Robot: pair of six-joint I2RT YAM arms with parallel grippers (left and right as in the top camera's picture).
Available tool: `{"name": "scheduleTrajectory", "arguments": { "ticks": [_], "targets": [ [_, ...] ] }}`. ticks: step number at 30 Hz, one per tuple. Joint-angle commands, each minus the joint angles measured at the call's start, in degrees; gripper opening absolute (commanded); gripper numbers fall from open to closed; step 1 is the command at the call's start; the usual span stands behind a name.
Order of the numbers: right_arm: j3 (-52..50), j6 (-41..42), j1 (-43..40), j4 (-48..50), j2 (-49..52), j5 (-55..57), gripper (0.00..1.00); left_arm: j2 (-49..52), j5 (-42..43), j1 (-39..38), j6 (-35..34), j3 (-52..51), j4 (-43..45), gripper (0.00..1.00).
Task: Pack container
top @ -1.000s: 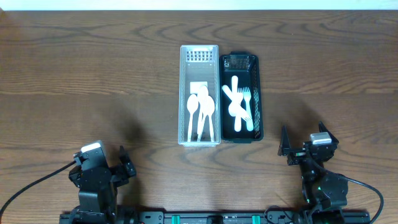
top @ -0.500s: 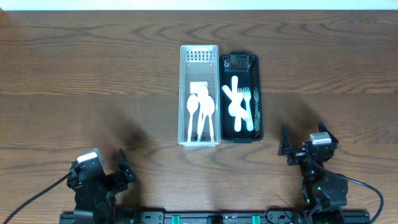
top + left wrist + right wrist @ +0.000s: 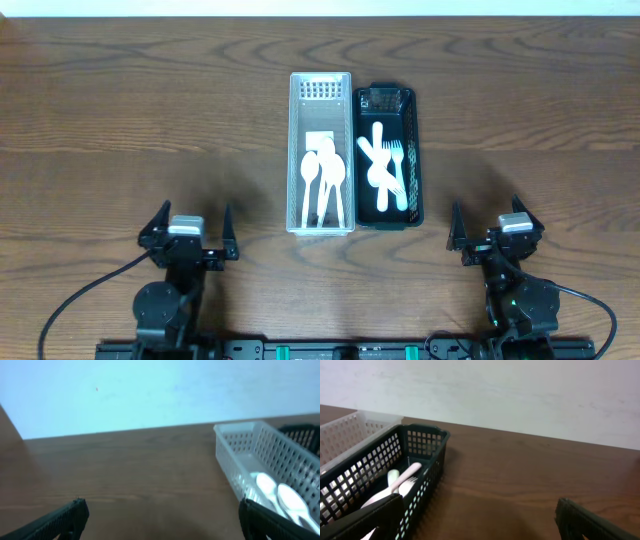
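Note:
A white slotted basket (image 3: 320, 92) holds white plastic spoons (image 3: 322, 183), and right beside it a black basket (image 3: 385, 100) holds white forks and spoons (image 3: 384, 168), both at the table's middle. My left gripper (image 3: 191, 222) stands open and empty near the front edge, left of the baskets. My right gripper (image 3: 486, 218) is open and empty at the front right. In the left wrist view the open gripper (image 3: 161, 511) faces bare wood, with the white basket (image 3: 250, 450) and spoons (image 3: 285, 499) to its right. From the right wrist, the open gripper (image 3: 477, 512) sees the black basket (image 3: 422, 440) and a fork (image 3: 402, 482) to its left.
Brown wooden table (image 3: 150, 110) all around the two baskets. A pale wall (image 3: 150, 390) rises behind the far edge. Cables run from both arm bases at the front edge.
My left arm has swung to the right and turned to face straight toward the far edge, jaws still open. The right arm and the baskets have not moved.

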Motion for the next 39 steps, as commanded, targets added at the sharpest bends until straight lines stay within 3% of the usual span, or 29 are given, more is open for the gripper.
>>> {"name": "scheduleTrajectory", "arguments": {
  "ticks": [1,39],
  "targets": [
    [-0.1,-0.5,0.5,-0.2,-0.4,-0.3,0.99,-0.5,3.6,1.0,2.5,-4.5,1.7,0.98],
    [-0.1,-0.5,0.5,-0.2,-0.4,-0.3,0.99,-0.3,4.0,1.2,0.5,-6.4,2.8,0.98]
  ]
}}
